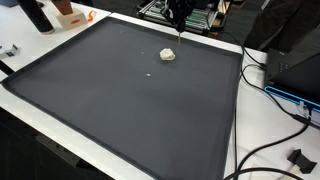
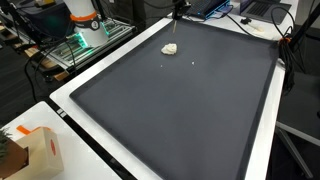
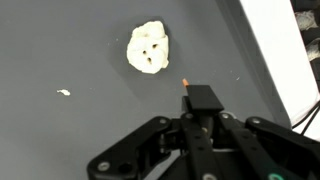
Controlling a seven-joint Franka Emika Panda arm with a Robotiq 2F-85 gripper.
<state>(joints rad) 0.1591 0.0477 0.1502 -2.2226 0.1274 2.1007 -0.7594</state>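
One hand (image 3: 203, 120), closed on a thin tan stick whose tip points at the dark mat (image 3: 60, 40) just beside a white lump (image 3: 148, 47), with a small white crumb (image 3: 63, 93) near that lump and the white counter (image 1: 252, 120) bordering the mat well beyond it.

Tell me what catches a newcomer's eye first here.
A pale, lumpy white blob lies alone on the big dark mat, near the edge where the arm stands. Beside it, the pincer is closed on a thin tan stick; the tip is close to the blob but not touching it. A tiny white crumb lies off to one side.
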